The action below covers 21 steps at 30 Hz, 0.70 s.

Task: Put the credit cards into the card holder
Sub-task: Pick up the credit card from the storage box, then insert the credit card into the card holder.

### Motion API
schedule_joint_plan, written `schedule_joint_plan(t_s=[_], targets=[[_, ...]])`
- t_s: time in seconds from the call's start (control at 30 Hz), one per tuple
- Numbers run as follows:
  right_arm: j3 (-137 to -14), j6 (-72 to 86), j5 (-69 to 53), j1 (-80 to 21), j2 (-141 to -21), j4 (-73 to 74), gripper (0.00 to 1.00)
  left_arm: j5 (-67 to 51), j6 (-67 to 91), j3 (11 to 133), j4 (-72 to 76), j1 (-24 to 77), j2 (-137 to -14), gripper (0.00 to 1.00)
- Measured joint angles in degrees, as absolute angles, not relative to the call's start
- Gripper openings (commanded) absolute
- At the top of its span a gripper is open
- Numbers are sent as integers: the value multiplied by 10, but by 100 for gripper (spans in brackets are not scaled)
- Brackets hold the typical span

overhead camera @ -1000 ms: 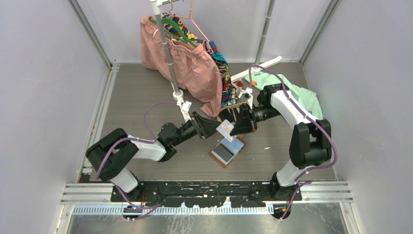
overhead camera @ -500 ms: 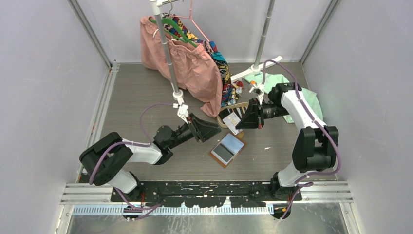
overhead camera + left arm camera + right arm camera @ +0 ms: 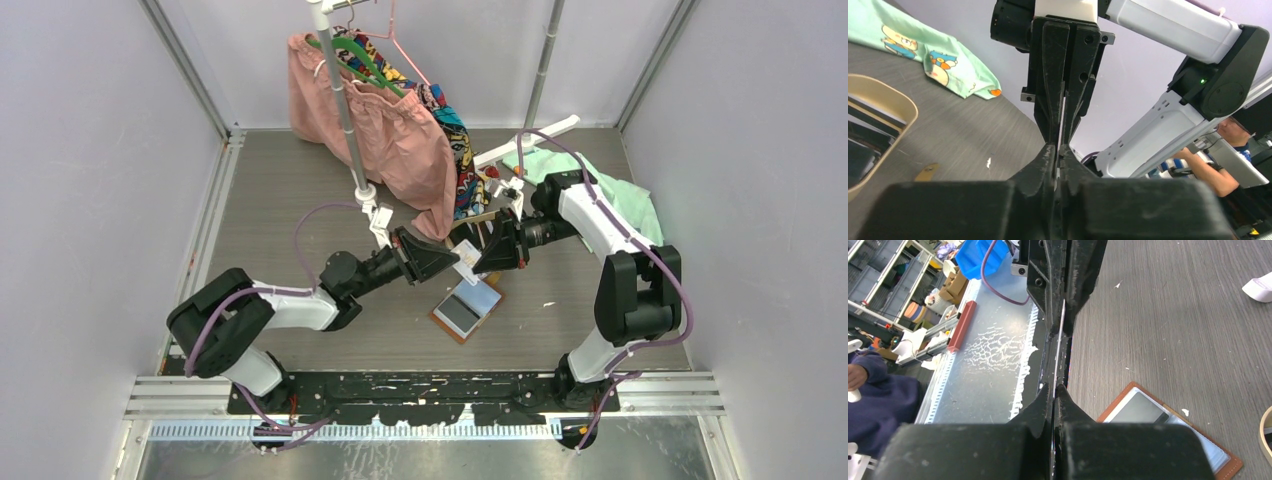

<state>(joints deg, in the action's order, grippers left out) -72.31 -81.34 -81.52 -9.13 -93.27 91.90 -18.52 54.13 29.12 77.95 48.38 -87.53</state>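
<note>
A whitish credit card (image 3: 467, 260) is held edge-on in the air between both grippers. My left gripper (image 3: 456, 262) is shut on its left end, and the thin edge shows between the jaws in the left wrist view (image 3: 1060, 117). My right gripper (image 3: 481, 257) is shut on the other end, and the card edge also shows in the right wrist view (image 3: 1060, 340). The tan-brown card holder (image 3: 466, 308) lies open on the table just below them, its greyish pocket up; it also shows in the right wrist view (image 3: 1148, 412). Dark cards (image 3: 863, 127) lie in the beige tray.
The oval beige tray (image 3: 900, 100) sits behind the grippers, mostly hidden from above. A green printed cloth (image 3: 628, 200) lies at the back right. A white rack pole (image 3: 345, 110) with pink shorts (image 3: 400, 140) on hangers stands at the back centre.
Half a second ago the grippers were apart, the card in the right gripper near the tray. Now they have come together and both grip the card above the card holder.
</note>
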Motion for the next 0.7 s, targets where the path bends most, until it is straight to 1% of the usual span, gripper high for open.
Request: schedule_joint_plan(t_s=[0.03,0.23,0.33,0.4,0.47,0.5,0.57,0.6,0.63,0.7], targets=[[-723,-814,-815,-92,-933,919,5,-189,540,292,780,484,-878,0],[-726,-818,-802,-87,-934,919,48,-197,536,297,783,482,-889,0],[-737,-830,-776,-67,-934,919,61,-199,543,271,789,468,-889,0],[-739,-863,-750,-31,-931,919,65,-199,557,239,789,449,-888,0],[-726,-903,-726,-3,-919,915,65,-197,573,203,774,429,-888,0],[-707,-911,-708,10,-903,898,65,-194,583,191,758,421,-888,0],[-651,-865,-652,4,-849,814,66,-195,599,182,729,417,-888,0],[-618,-827,-606,-18,-814,751,63,-195,607,182,715,418,-888,0],[-593,-804,-566,-42,-788,703,58,-195,613,182,705,418,-889,0],[-545,-767,-472,-106,-746,616,45,-194,627,182,691,419,-889,0]])
